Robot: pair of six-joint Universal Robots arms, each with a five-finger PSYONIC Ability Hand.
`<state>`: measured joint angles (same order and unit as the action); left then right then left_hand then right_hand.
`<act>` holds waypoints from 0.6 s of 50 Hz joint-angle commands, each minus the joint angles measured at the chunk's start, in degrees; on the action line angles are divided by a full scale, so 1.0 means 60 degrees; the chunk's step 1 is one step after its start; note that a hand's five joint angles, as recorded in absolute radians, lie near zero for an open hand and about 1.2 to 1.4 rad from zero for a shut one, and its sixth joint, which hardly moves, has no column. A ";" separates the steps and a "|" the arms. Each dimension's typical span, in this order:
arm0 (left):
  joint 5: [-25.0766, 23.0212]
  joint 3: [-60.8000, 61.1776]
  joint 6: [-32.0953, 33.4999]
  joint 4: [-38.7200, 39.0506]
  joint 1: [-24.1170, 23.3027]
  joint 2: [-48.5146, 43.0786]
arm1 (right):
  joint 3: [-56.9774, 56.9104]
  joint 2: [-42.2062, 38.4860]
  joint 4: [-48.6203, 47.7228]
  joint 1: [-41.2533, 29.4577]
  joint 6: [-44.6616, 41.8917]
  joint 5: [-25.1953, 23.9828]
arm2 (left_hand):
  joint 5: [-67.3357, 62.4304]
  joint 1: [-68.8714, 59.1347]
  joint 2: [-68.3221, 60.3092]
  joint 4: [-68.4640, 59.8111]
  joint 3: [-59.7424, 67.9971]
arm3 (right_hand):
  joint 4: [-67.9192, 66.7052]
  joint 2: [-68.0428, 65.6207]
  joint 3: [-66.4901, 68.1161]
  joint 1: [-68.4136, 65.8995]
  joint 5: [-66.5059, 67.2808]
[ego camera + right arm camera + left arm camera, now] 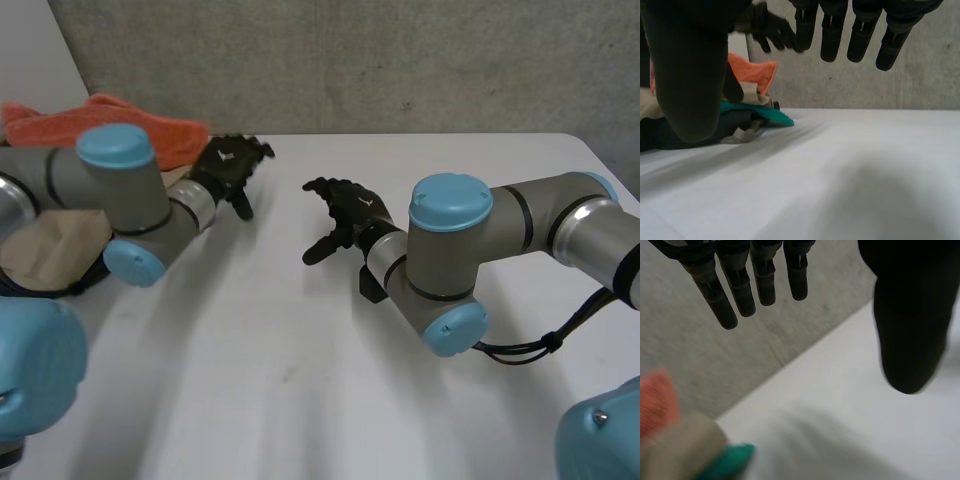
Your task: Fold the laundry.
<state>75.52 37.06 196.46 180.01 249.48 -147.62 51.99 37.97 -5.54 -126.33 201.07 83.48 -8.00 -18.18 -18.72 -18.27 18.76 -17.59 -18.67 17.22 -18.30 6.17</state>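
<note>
Head view puts the laundry pile (60, 235) at the far left corner of the white table (300, 390), partly behind the left arm, with an orange cloth (130, 118) lying on top. The left hand (228, 162) hovers just beside that orange cloth. Its own wrist view shows the fingers (740, 290) straight and the thumb well apart, holding nothing. The right hand (345, 212) hangs over the middle of the table, well apart from the pile, with its fingers (860, 35) likewise spread and empty. From the right wrist, a beige cloth (752, 92), a teal cloth (767, 114) and a dark garment (695, 135) lie heaped under the orange one. All of it looks soft, light and limp, so it will likely sag and drape once lifted, not keep its shape. The pieces overlap, and a pull low in the heap would probably drag its neighbours along. The orange cloth on top seems the sensible first take — pinched at a free edge or corner nearest the left hand, not bunched in the middle. Which corner lies free I cannot tell.
</note>
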 commanded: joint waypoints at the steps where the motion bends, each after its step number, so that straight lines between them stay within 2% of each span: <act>1: 0.0962 0.0738 0.0977 0.1097 0.0210 0.1751 | 0.0242 0.0454 -0.0087 0.0063 -0.0507 -0.0071 | -0.0384 -0.0353 -0.0264 -0.0340 0.0257 | 0.0199 0.0380 -0.0138 0.0318 0.0037; 4: 0.1285 0.0022 0.1270 0.0850 0.0810 0.1722 | 0.0227 0.0513 0.0029 0.0078 -0.0859 -0.0100 | -0.0272 -0.0242 -0.0153 -0.0228 0.0146 | 0.0227 0.0408 -0.0166 0.0346 0.0009; 9: 0.1286 -0.1472 0.1753 -0.0131 0.1704 0.0947 | 0.0344 0.0630 0.0293 0.0078 -0.1357 -0.0188 | 0.0037 0.0067 0.0156 0.0081 -0.0163 | 0.0255 0.0436 -0.0194 0.0374 -0.0019; 13: 0.0979 -0.2396 0.2368 -0.0631 0.2363 0.0142 | 0.0637 0.0791 0.0367 0.0122 -0.1563 -0.0320 | 0.0177 0.0207 0.0296 0.0221 -0.0303 | 0.0339 0.0520 -0.0278 0.0458 -0.0103; 20: 0.0378 -0.3027 0.3072 -0.0354 0.3184 -0.0914 | 0.1208 0.0996 0.0279 0.0195 -0.1695 -0.0701 | 0.0066 0.0096 0.0185 0.0110 -0.0192 | 0.0339 0.0520 -0.0278 0.0458 -0.0103; 23: 0.0202 -0.3057 0.3131 -0.0089 0.3390 -0.1221 | 0.1428 0.1055 0.0220 0.0239 -0.1695 -0.0774 | -0.1219 -0.1189 -0.1100 -0.1175 0.1093 | 0.0339 0.0520 -0.0278 0.0458 -0.0103; 25: 0.0202 -0.3028 0.3175 -0.0016 0.3492 -0.1382 | 0.1560 0.1084 0.0191 0.0268 -0.1709 -0.0803 | -0.3313 -0.3283 -0.3194 -0.3269 0.3187 | 0.0339 0.0520 -0.0278 0.0458 -0.0103; 30: 0.0363 -0.3013 0.3204 0.0233 0.3653 -0.1632 | 0.1736 0.1084 0.0191 0.0371 -0.1739 -0.0833 | -0.6293 -0.6262 -0.6173 -0.6249 0.6166 | 0.0311 0.0492 -0.0250 0.0430 -0.0075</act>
<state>76.92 18.54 215.55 179.32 270.26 -155.53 60.93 44.35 -4.23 -124.79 190.76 78.74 -24.54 -37.40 -35.72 -35.38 35.21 -16.53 -18.40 16.02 -17.06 4.80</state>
